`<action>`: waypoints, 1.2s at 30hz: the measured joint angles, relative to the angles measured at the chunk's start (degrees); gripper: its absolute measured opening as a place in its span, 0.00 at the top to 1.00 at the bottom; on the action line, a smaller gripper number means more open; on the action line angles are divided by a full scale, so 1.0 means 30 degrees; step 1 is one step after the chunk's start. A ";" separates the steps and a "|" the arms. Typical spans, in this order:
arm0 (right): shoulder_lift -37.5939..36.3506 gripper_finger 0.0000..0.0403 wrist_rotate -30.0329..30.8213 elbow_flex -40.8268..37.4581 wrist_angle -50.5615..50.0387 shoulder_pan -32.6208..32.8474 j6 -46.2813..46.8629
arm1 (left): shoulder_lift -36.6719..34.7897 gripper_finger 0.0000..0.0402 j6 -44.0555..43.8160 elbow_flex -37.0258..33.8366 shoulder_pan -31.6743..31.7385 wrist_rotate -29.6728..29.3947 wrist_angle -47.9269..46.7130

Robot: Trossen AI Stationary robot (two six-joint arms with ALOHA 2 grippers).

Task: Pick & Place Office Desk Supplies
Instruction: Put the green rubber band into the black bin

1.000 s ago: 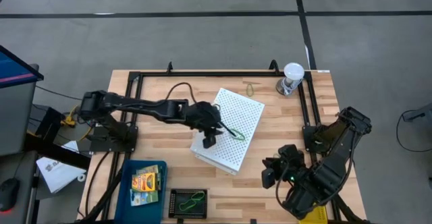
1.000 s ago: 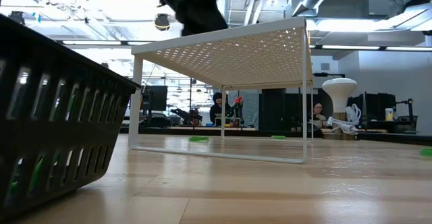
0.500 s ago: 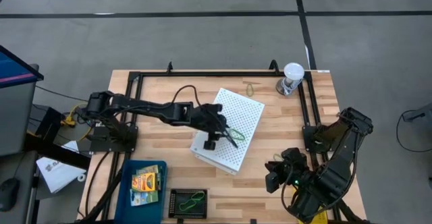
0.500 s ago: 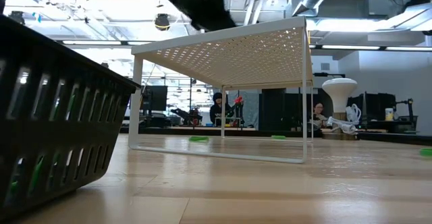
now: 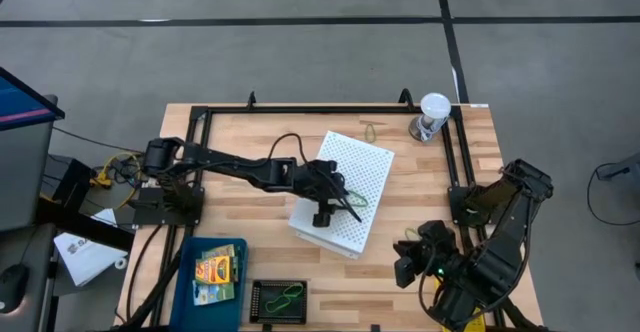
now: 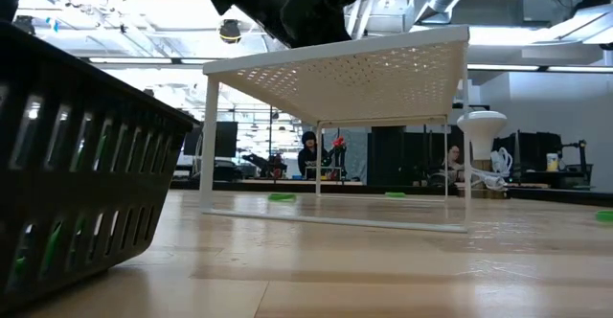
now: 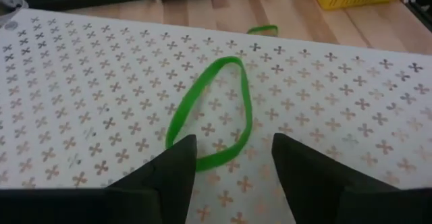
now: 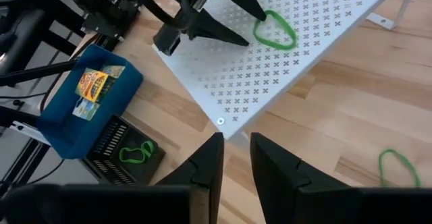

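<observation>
Reaching over the white perforated stand (image 5: 343, 192) at the table's centre, the left gripper (image 7: 228, 158) hangs with jaws apart, the green rubber band (image 7: 214, 110) lying flat on the stand's top, its near end between the fingertips (image 7: 177, 158). At five o'clock the right gripper (image 8: 233, 158) waits, jaws slightly parted and empty. Another green band (image 8: 396, 164) lies on the wood nearby. At seven o'clock a blue bin (image 5: 190, 272) holds crayon boxes (image 5: 216, 268); beside it a black basket (image 5: 258, 294) contains a green loop (image 5: 285, 294).
</observation>
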 joint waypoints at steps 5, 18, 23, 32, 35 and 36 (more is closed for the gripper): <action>0.0000 0.82 -0.0058 0.0000 0.0132 0.0203 0.0289 | -0.0570 0.56 -0.0216 -0.0094 0.0115 -0.0183 -0.0449; 0.0000 0.82 0.0058 0.0000 -0.0013 0.0226 0.0269 | -0.1155 0.57 -0.1056 -0.0116 0.0323 -0.0102 0.0260; 0.0000 0.82 0.0069 0.0000 -0.0014 0.0226 0.0262 | -0.1127 0.56 -0.1031 -0.0116 0.0622 -0.0149 0.0720; 0.0005 0.82 0.0070 0.0000 0.0050 0.0230 0.0259 | -0.1127 0.57 -0.1093 -0.0116 0.0874 0.1578 0.0230; 0.0007 0.82 0.0073 0.0000 0.0059 0.0226 0.0247 | -0.0979 0.57 -0.1093 -0.0116 0.0823 0.2024 0.0381; 0.0007 0.82 0.0073 0.0000 0.0059 0.0226 0.0241 | -0.0922 0.57 -0.1087 -0.0131 0.0823 0.2018 0.0302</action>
